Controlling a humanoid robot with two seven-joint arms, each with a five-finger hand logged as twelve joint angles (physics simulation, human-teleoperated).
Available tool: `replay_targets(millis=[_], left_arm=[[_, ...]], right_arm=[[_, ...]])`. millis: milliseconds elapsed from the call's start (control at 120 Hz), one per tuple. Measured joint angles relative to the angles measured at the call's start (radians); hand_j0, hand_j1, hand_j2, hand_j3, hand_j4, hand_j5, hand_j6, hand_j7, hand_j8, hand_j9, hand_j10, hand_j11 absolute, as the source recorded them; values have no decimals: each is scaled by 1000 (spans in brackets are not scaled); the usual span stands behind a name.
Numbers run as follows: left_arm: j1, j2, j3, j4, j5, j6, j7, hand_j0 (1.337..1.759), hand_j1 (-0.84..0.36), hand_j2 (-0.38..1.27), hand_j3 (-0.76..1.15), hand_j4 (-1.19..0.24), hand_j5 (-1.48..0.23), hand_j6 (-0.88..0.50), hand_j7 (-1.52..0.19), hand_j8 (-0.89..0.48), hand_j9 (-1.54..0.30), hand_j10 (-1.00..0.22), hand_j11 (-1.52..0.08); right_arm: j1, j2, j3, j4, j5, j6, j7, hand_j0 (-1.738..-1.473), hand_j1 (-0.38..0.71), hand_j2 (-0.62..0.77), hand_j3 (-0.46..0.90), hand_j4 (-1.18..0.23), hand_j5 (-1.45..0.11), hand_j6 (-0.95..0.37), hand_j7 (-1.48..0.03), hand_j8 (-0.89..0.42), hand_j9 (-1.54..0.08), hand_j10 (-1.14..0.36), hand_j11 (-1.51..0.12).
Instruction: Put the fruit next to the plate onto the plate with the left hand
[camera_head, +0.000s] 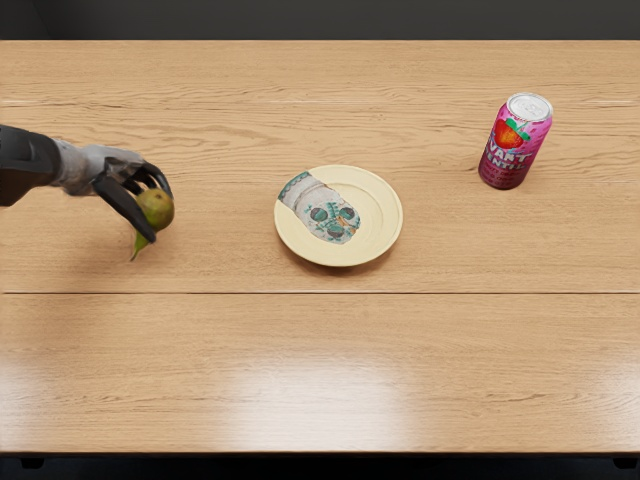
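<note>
The wooden table (320, 380) shows a pale sheen along its near edge. Farther back, at the left, the left hand (126, 184) reaches in from the left edge with its dark fingers (125, 203) curled around a yellow-green pear (157, 209), gripping it. The pear's narrow end points down and toward the near side; whether it touches the tabletop cannot be told. To the right, well apart from the pear, a cream plate (387, 215) with a green and white pattern lies flat at the middle. Farthest back, at the right, a pink can (515, 140) stands upright.
</note>
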Motion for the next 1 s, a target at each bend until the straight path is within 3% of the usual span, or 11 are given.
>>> replay_targets(millis=[217, 308, 550, 1000], left_arm=[[18, -30, -198, 22, -80, -59, 2, 1650, -220, 278, 0, -492, -1227, -324, -1192, -439, -1155, -814, -1148], [60, -80, -262, 80, -87, -58, 3, 1651, -208, 318, 0, -489, -1235, -319, -1200, -444, -1150, -836, -1144], [91, -203, -409, 216, -84, -56, 4, 1651, -206, 311, 0, -497, -1233, -322, -1207, -441, -1144, -864, -1135], [143, -293, -474, 243, -84, -55, 3, 1649, -255, 351, 0, -471, -1242, -288, -1217, -417, -1153, -867, -1147]], right_arm=[[0, 0, 0, 0, 0, 0, 0, -1658, -337, -2, 0, -10, -13, -9, -13, -9, -13, -9, -13], [0, 0, 0, 0, 0, 0, 0, -1658, -337, -2, 0, -10, -13, -9, -13, -9, -13, -9, -13], [0, 0, 0, 0, 0, 0, 0, -1658, -337, -2, 0, -10, -13, -9, -13, -9, -13, -9, -13], [0, 0, 0, 0, 0, 0, 0, -1658, -337, -2, 0, -10, -13, -9, -13, -9, -13, -9, -13]])
